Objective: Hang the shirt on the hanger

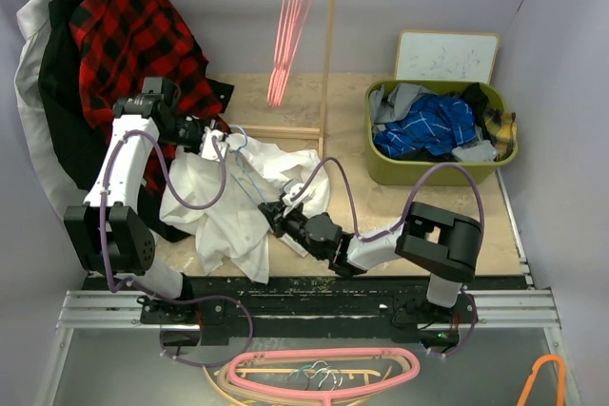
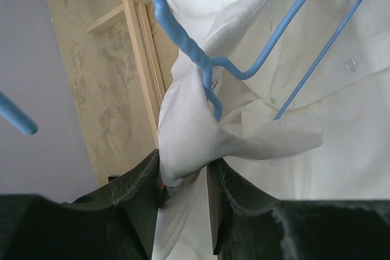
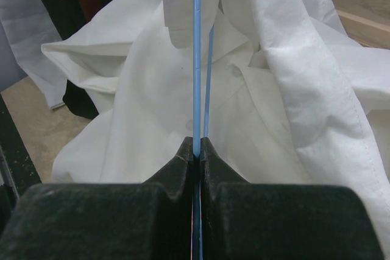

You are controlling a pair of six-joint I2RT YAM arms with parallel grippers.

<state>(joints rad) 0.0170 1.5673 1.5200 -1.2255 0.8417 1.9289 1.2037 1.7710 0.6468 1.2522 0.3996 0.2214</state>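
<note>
The white shirt (image 1: 243, 199) lies bunched on the table between the arms. It fills the left wrist view (image 2: 341, 132) and the right wrist view (image 3: 152, 89). The light-blue hanger (image 1: 249, 187) runs across it. My left gripper (image 1: 217, 137) is closing on a fold of the shirt (image 2: 186, 138), with the hanger's twisted neck and hook (image 2: 204, 65) just beyond the fold. My right gripper (image 1: 276, 214) is shut on a wire of the hanger (image 3: 197, 59), which stands straight up from the jaws.
A red-and-black plaid shirt (image 1: 143, 35) and dark garments hang on the wooden rack at the back left. Pink hangers (image 1: 285, 26) hang from the rail. A green bin (image 1: 440, 130) of clothes, with a blue checked garment, stands at the right. More hangers (image 1: 324, 368) lie below the arm bases.
</note>
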